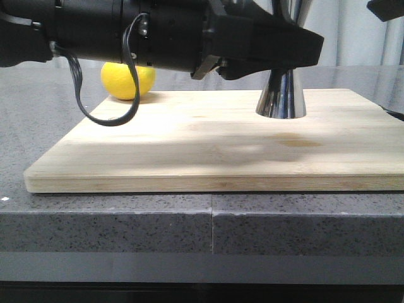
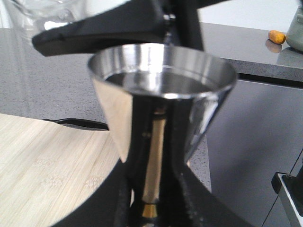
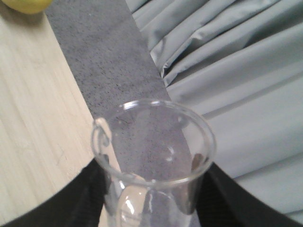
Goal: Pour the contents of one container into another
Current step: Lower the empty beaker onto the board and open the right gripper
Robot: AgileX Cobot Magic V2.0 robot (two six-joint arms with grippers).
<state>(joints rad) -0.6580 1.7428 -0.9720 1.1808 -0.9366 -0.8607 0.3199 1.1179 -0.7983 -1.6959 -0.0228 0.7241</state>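
Note:
The steel jigger is held in the air above the wooden board. My left gripper reaches in from the left and is shut on the jigger's narrow waist. In the left wrist view the jigger fills the middle, clear liquid showing in its upper cup, with my left gripper clamped around its gold band. My right gripper is shut on the clear glass beaker, held in the air. The beaker shows just above and behind the jigger's rim. I cannot tell whether it holds liquid.
A yellow lemon lies at the board's back left corner, behind my left arm. The board rests on a grey speckled counter. Grey curtains hang behind. A small orange object sits on the counter far off.

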